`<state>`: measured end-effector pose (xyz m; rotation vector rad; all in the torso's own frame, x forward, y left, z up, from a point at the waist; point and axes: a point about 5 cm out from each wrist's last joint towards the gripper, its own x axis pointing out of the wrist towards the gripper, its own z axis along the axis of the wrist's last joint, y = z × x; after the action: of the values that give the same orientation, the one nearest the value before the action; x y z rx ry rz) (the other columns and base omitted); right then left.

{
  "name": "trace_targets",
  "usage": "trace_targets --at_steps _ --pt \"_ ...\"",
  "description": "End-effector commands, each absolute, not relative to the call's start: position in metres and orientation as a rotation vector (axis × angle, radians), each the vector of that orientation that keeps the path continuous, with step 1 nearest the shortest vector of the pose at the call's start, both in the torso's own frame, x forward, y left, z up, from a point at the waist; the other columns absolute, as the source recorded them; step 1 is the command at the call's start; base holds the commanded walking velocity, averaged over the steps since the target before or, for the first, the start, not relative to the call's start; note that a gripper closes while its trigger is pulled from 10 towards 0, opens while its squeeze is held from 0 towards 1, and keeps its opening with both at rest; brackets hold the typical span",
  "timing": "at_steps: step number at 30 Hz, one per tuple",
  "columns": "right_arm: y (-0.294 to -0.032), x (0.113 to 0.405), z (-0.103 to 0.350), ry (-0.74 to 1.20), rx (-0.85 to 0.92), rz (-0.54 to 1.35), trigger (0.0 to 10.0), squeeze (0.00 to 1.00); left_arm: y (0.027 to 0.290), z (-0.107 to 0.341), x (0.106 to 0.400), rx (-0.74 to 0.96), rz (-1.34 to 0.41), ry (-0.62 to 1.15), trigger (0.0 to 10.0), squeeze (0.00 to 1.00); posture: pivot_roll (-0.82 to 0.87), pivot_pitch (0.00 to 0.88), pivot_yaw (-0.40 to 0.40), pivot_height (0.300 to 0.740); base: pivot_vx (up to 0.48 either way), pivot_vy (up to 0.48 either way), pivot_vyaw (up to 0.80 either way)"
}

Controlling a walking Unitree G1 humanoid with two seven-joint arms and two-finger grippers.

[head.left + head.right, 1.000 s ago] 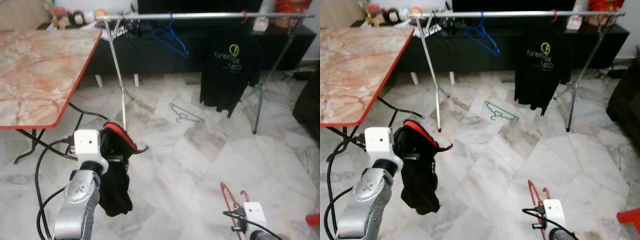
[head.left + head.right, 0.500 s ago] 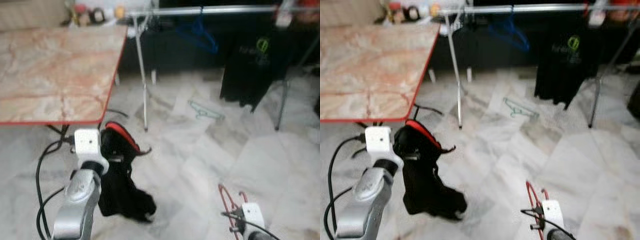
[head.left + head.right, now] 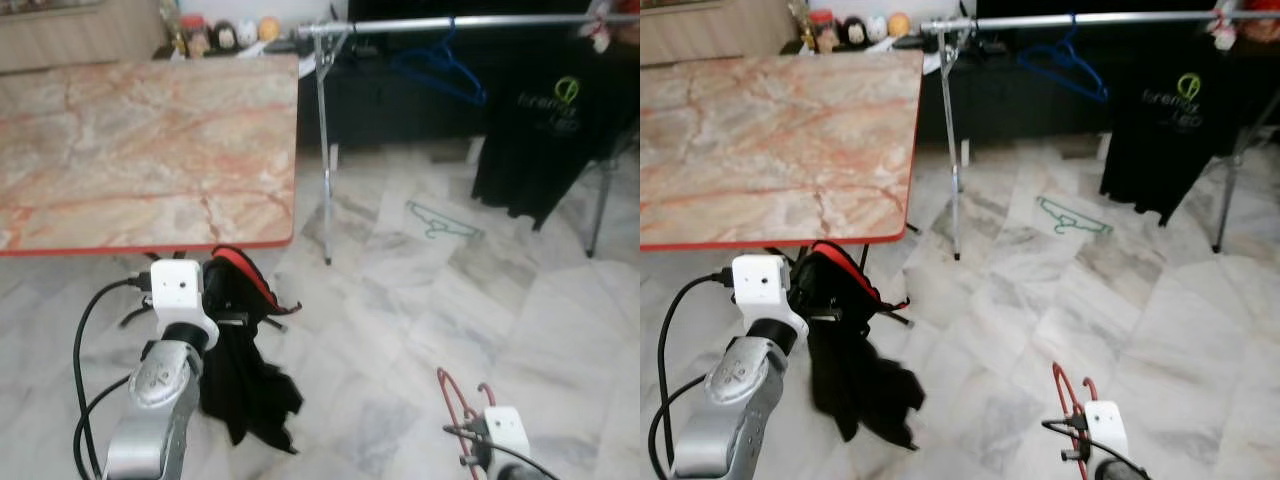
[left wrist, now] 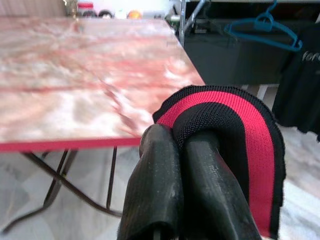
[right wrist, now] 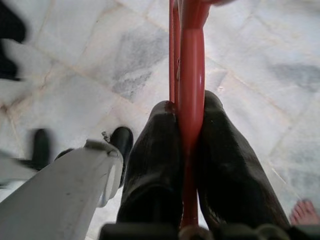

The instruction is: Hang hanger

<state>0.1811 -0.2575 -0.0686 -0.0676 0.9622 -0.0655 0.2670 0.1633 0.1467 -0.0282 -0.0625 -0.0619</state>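
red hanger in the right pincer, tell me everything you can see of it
The red hanger looks like smooth glossy plastic, with thin rounded bars. The right pincer is shut on it, one bar clamped between the two black fingers. In the head views its curved hook end rises just above the wrist, over the marble floor, touching nothing else.
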Motion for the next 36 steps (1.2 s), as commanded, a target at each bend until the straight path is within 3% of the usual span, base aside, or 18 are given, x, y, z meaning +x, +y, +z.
trace_targets --at_steps 1,12,36 --pt "-0.251 0.185 -0.069 0.951 -0.057 -0.053 10.0 0.00 0.171 0.154 0.267 -0.008 -0.043 -0.097 10.0 0.00 -0.04 0.019 0.001 0.740 0.000 0.480 0.00" --pt "-0.249 0.187 -0.068 0.938 -0.032 -0.071 10.0 0.00 0.170 0.157 0.270 0.000 -0.039 -0.108 10.0 0.00 -0.04 0.047 0.000 0.740 0.000 0.453 0.00" --pt "-0.251 0.189 -0.067 0.951 -0.052 -0.057 10.0 0.00 0.164 0.164 0.272 -0.026 -0.063 -0.139 10.0 0.00 -0.02 0.079 -0.019 0.740 0.000 0.000 0.00"
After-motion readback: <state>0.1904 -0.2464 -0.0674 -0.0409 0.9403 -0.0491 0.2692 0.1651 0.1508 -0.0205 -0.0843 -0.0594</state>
